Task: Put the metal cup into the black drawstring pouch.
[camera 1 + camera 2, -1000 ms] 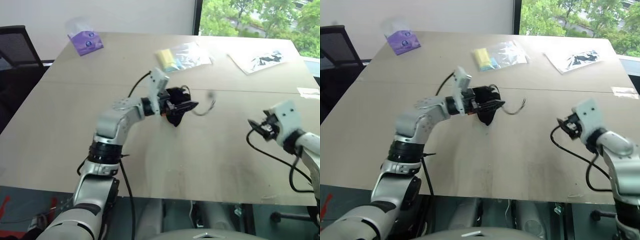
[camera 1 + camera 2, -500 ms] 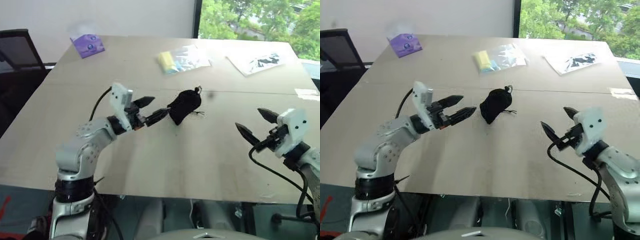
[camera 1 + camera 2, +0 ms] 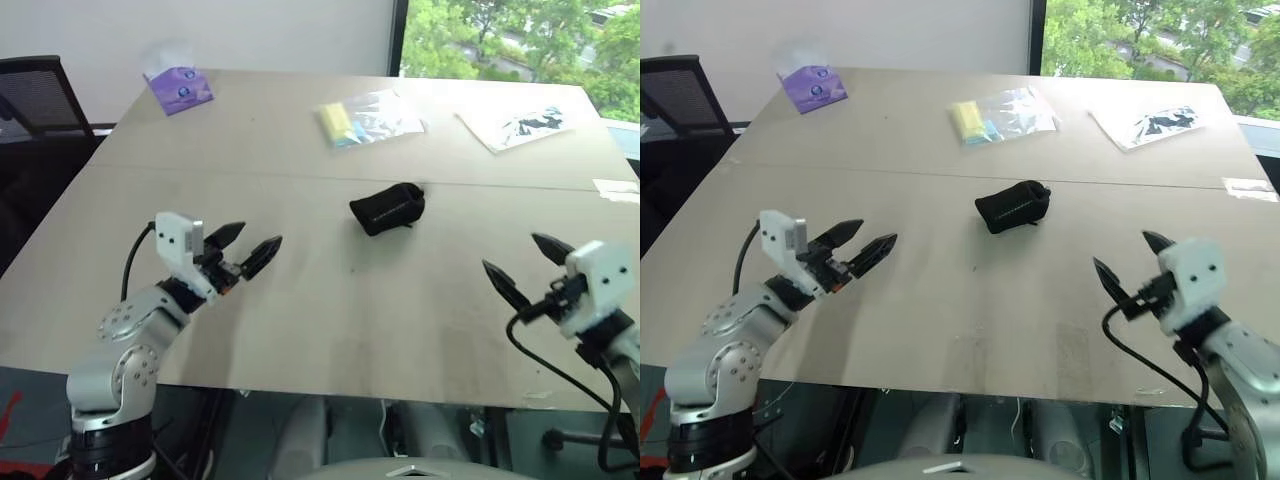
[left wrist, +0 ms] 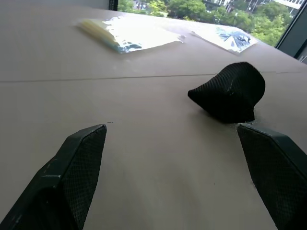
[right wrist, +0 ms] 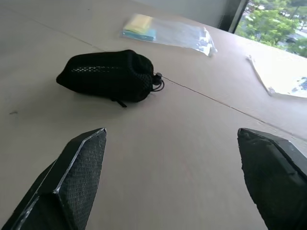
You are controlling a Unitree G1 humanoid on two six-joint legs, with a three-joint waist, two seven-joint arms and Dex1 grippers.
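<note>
The black drawstring pouch lies on its side in the middle of the table, bulging and drawn shut, its cord knot at the right end. The metal cup is hidden. Well to the pouch's left, over the middle of the table's depth, my left gripper hovers open and empty, pointing toward the pouch. At the front right my right gripper is also open and empty, clear of the pouch.
A purple packet lies at the back left of the table. A clear plastic bag with a yellow item and a printed sheet lie at the back. A black chair stands off the left corner.
My left gripper let go of the pouch and drew back to the left and down. The pouch dropped and now lies on its side. My right gripper opened and pulled back a little.
</note>
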